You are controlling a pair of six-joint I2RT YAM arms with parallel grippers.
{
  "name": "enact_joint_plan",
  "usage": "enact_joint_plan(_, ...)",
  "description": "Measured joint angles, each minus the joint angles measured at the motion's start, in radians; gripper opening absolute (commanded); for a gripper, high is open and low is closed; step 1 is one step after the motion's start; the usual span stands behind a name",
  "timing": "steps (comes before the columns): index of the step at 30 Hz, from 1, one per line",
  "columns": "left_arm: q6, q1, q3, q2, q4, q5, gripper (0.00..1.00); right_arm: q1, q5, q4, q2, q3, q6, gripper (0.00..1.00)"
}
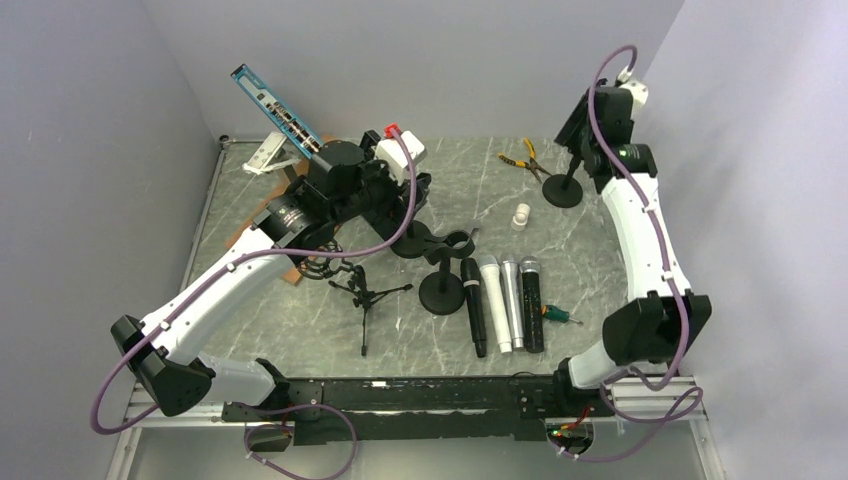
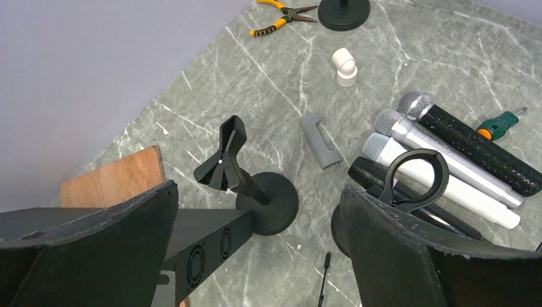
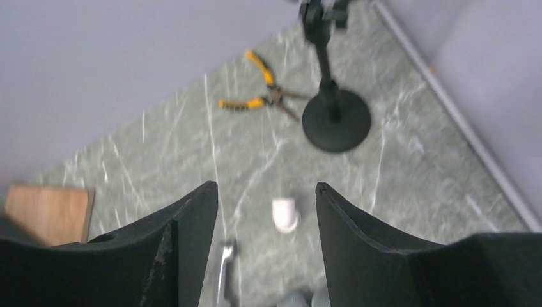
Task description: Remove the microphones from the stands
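The left tool (image 2: 259, 192) is wide open and grips nothing. It hangs above the desk (image 2: 192, 96), and between its two fingers (image 2: 96, 249) stands a small black stand (image 2: 268, 203) with a fork-shaped clip on top. Just to the right of it is the ring stand (image 1: 441, 292), with its round clip up in the air.

The microphones are on the desk itself. They lie flat, side by side and touching, just to the right of the ring stand: a black microphone (image 2: 371, 173), a white microphone (image 2: 447, 185), a silver microphone (image 2: 441, 150) and a glitter microphone (image 2: 479, 148) with a silver head. In the top view all four heads point to the far side of the desk.

A green screwdriver (image 2: 502, 123) lies near the glitter microphone. A grey clip (image 2: 318, 139) lies between the small black stand and the microphones. A wooden board (image 2: 115, 179) is at the left, and a small tripod (image 1: 365, 295) is beside the ring stand.

The right tool (image 3: 263, 192) is also open and holds nothing. It is raised high at the far right corner. Below it are a third stand (image 3: 335, 118), yellow pliers (image 3: 268, 96) just beside it and a white pipe piece (image 3: 284, 214).
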Motion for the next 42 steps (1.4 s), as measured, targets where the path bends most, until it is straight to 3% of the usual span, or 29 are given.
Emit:
enact_joint_plan(5,0.0,-0.008,-0.003,0.0,0.0,-0.003,0.99,-0.059,0.071,0.019,0.113,0.145,0.013,0.82)
enact_joint_plan(9,0.0,-0.011,-0.003,0.0,-0.001,-0.002,0.99,-0.127,0.091,0.021,0.185,0.213,0.038,0.83)
enact_joint_plan(14,0.0,-0.017,-0.003,0.0,-0.001,-0.002,0.99,-0.178,0.109,0.058,0.25,0.233,0.083,0.79)
enact_joint_plan(27,0.0,-0.027,-0.003,0.0,-0.001,0.001,0.99,-0.177,0.116,0.257,0.294,0.196,0.124,0.63)
enact_joint_plan(42,0.0,-0.028,-0.003,0.0,-0.002,0.006,0.99,-0.177,0.138,0.344,0.359,0.154,0.133,0.56)
